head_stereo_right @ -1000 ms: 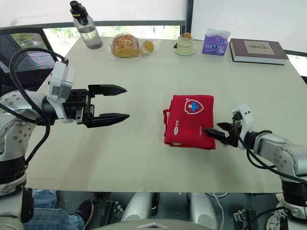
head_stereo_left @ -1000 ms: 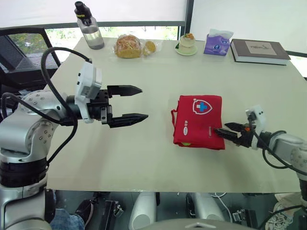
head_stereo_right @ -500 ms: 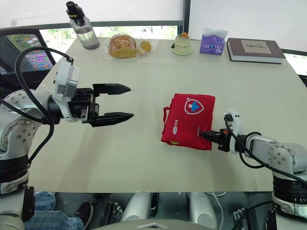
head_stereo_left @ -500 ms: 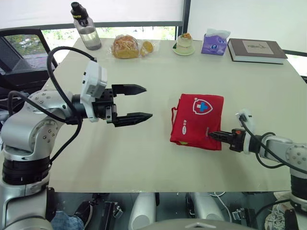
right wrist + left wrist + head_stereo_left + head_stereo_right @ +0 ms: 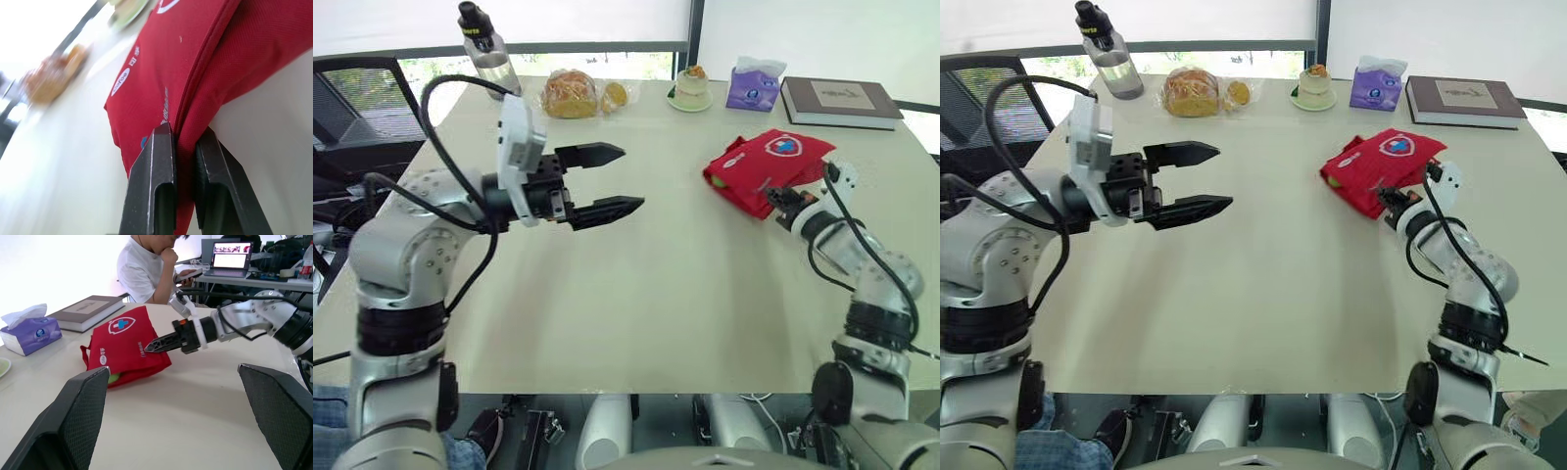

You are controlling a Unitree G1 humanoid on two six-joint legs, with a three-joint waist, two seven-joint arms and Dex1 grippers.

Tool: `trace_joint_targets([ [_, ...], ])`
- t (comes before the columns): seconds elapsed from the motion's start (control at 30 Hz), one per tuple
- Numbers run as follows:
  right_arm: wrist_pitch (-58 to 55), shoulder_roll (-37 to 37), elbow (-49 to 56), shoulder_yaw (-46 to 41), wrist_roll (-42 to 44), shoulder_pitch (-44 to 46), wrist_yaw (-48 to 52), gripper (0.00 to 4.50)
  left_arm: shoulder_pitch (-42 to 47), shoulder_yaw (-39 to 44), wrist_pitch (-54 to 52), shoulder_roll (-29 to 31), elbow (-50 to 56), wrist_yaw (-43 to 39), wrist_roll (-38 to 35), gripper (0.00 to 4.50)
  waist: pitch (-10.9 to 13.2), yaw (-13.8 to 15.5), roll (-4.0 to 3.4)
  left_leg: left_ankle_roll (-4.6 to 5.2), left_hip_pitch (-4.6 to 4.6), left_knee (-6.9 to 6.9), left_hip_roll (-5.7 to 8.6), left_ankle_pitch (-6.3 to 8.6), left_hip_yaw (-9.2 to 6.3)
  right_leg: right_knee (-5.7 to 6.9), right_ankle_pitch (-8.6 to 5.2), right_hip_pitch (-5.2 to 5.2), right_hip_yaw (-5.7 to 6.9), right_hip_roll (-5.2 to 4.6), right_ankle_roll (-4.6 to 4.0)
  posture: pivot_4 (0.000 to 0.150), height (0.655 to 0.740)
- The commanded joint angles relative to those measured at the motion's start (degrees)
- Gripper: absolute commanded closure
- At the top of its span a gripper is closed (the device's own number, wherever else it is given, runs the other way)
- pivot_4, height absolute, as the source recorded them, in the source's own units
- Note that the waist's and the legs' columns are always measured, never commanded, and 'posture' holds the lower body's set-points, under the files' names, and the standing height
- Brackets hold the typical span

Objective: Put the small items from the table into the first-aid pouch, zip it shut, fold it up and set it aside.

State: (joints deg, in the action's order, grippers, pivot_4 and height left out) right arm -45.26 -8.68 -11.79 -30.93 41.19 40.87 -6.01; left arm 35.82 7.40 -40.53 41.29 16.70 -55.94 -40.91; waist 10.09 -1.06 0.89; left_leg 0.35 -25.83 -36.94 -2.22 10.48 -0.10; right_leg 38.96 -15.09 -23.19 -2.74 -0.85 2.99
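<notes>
The red first-aid pouch [image 5: 769,159], folded and with a white shield badge, lies slanted at the right rear of the table, close to the book. My right gripper [image 5: 782,200] is shut on the pouch's near edge; in the right wrist view both fingers [image 5: 152,188] pinch the red fabric [image 5: 195,68]. The left wrist view also shows the right gripper [image 5: 149,348] biting the pouch [image 5: 122,340]. Something green peeks from the pouch's left end [image 5: 113,378]. My left gripper [image 5: 631,176] hovers open and holding nothing over the table's middle left, well apart from the pouch.
Along the far edge stand a water bottle [image 5: 490,54], bagged bread [image 5: 574,94], a small dessert on a plate [image 5: 691,90], a purple tissue pack [image 5: 750,86] and a book [image 5: 840,101]. A person in a white shirt [image 5: 146,269] sits beyond the table's right side.
My right gripper shut on the pouch's near edge and dragged it from the table's middle right back towards the book. My left arm moved a little forward, still open.
</notes>
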Motion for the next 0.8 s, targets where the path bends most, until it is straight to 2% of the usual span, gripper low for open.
trace_joint_targets([
  [0.03,14.42,0.37,-7.70,-4.10,-1.96,7.16,-3.17,4.46,1.66,0.18,1.03,-0.60,0.15,2.69,1.03,0.00,0.00,-0.14,0.00,0.00,0.02,0.03,0.00,0.00,0.02,0.02,0.00,-0.01,-0.03,0.01,0.00,0.150,0.7400],
  [0.2,28.90,-0.26,-24.33,-8.54,-3.01,14.19,-6.14,4.46,2.51,-0.02,0.93,-1.56,-0.41,6.12,2.24,0.00,0.00,-0.93,0.00,-0.01,0.02,0.31,0.00,-0.01,0.11,-0.04,0.00,-0.11,-0.11,-0.01,-0.02,0.150,0.7400],
  [0.37,33.78,-1.21,-31.28,-10.06,-2.07,15.89,-6.15,4.46,2.69,1.06,-0.46,-1.81,-0.53,7.75,0.98,0.00,0.00,-1.33,0.00,-0.02,0.01,0.50,0.00,-0.01,0.27,-0.04,0.01,-0.23,-0.26,-0.03,-0.02,0.150,0.7400],
  [0.47,33.79,-1.44,-31.18,-9.64,-1.81,15.10,-5.56,3.27,1.45,1.31,-1.72,-1.16,1.01,6.80,-0.81,0.00,0.00,-1.27,0.00,-0.02,0.03,0.50,0.00,-0.01,0.31,-0.03,0.01,-0.24,-0.29,-0.04,-0.02,0.150,0.7400],
  [0.53,33.26,-1.33,-30.03,-9.37,-1.57,14.16,-5.49,2.18,0.68,1.03,-1.86,-0.64,1.42,6.46,-0.93,0.00,0.00,-1.27,0.00,-0.02,0.03,0.49,0.00,-0.01,0.32,-0.02,0.01,-0.24,-0.29,-0.05,-0.02,0.150,0.7400],
  [0.6,32.21,-1.03,-27.76,-8.94,-1.23,12.83,-5.57,1.30,0.13,0.45,-1.78,-0.04,1.32,6.17,-0.31,0.00,0.00,-1.31,0.00,-0.01,0.04,0.48,0.00,-0.01,0.32,-0.02,0.01,-0.24,-0.29,-0.05,-0.02,0.150,0.7400],
  [0.67,29.98,-0.29,-22.72,-8.18,-0.34,10.28,-5.53,0.27,-0.34,0.47,-1.43,0.14,1.03,6.03,-0.04,0.00,0.00,-1.28,0.00,-0.02,0.04,0.49,0.00,-0.01,0.30,-0.01,0.01,-0.24,-0.29,-0.04,-0.02,0.150,0.7400],
  [0.7,27.78,0.13,-17.98,-6.58,-0.22,7.65,-4.82,0.07,-1.00,0.61,-1.18,0.17,0.90,6.12,0.21,0.00,0.00,-1.29,0.00,-0.02,0.03,0.49,0.00,-0.01,0.30,-0.02,0.01,-0.24,-0.28,-0.04,-0.02,0.150,0.7400],
  [0.8,22.04,0.32,-6.82,-1.79,-0.36,0.84,-3.15,0.07,-4.15,1.00,-0.59,0.54,1.51,7.00,1.47,0.00,-0.01,-1.35,-0.03,-0.01,0.07,0.54,-0.02,-0.01,0.32,-0.03,0.00,-0.24,-0.31,-0.04,-0.03,0.150,0.7400],
])
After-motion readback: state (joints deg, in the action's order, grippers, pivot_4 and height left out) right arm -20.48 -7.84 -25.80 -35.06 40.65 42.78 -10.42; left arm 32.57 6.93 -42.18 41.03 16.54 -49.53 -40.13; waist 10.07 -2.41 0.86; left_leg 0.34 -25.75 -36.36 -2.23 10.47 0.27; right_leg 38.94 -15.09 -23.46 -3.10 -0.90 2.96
